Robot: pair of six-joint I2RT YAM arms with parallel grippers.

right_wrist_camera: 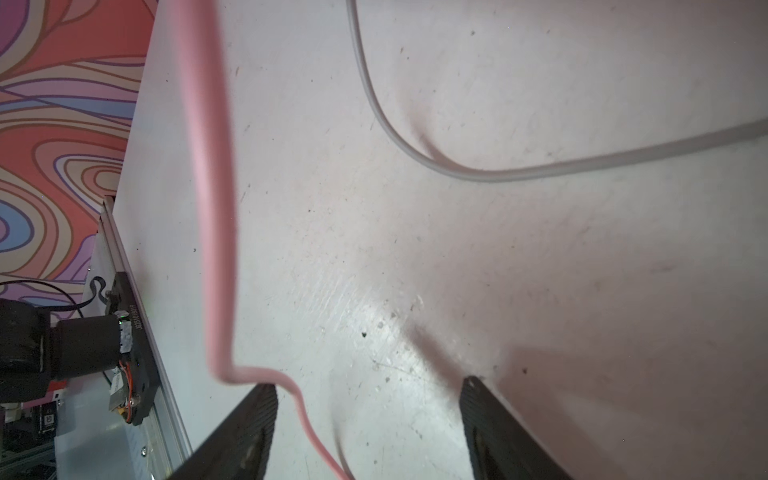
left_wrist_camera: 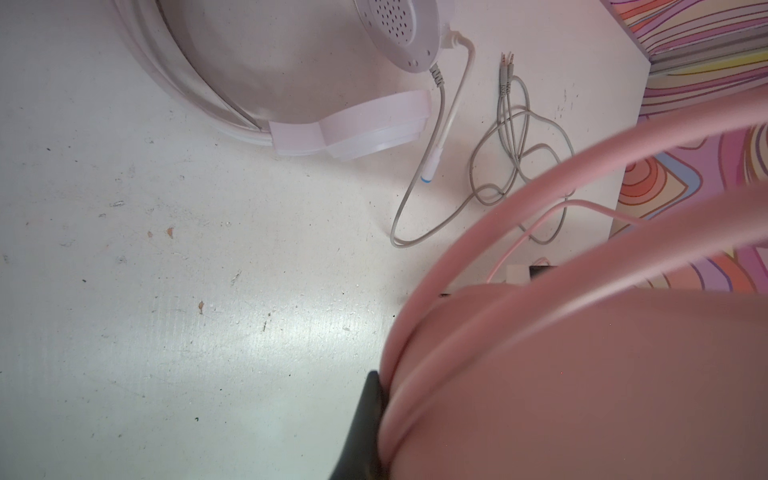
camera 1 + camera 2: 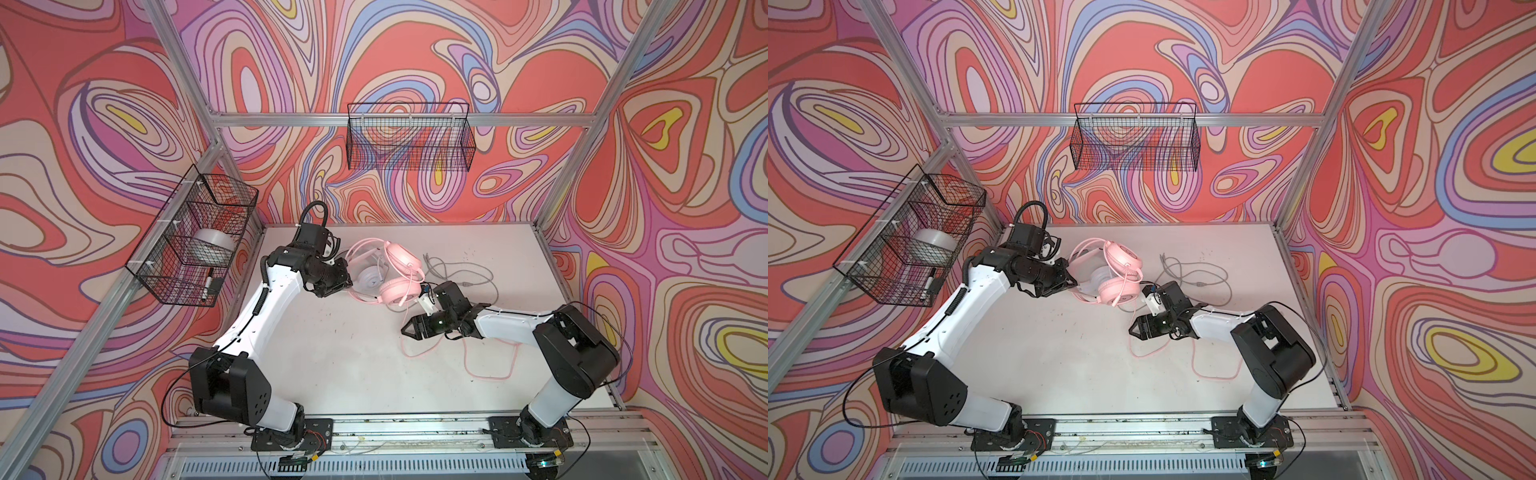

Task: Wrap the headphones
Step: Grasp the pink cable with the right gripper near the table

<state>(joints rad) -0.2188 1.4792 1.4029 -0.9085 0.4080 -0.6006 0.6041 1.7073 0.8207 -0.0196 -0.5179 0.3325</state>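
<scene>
Pink headset and white headset are found together near the far edge of the surface, about midway along it. The pink one is partly overlapping the white one. Whether it is lifted clear cannot be told.

The pink headband is clamped by the left end effector. In the left wrist view one black finger is seen pressed against the band, and its partner is hidden behind it.

The right end effector is positioned low over the surface, on the near side of the headsets and just beside the lower pink earcup. It is pointed towards the left edge, with the jaws parted and nothing gripped.

The pink cable is seen inside the gap. It is bent over the tip of one finger and is well apart from the opposite finger. In both top views this strand is run far-to-near, across the pointing direction of the right end effector. It is then laid in a loose loop towards the near right corner.

The grey cable is spread towards the right edge, clear of the jaws.

Judgement: the headset is anchored by the left arm, and the slack is nearer the right arm. The strand is off-centre in the gap, so it may be pushed out rather than caught when the jaws are closed.
</scene>
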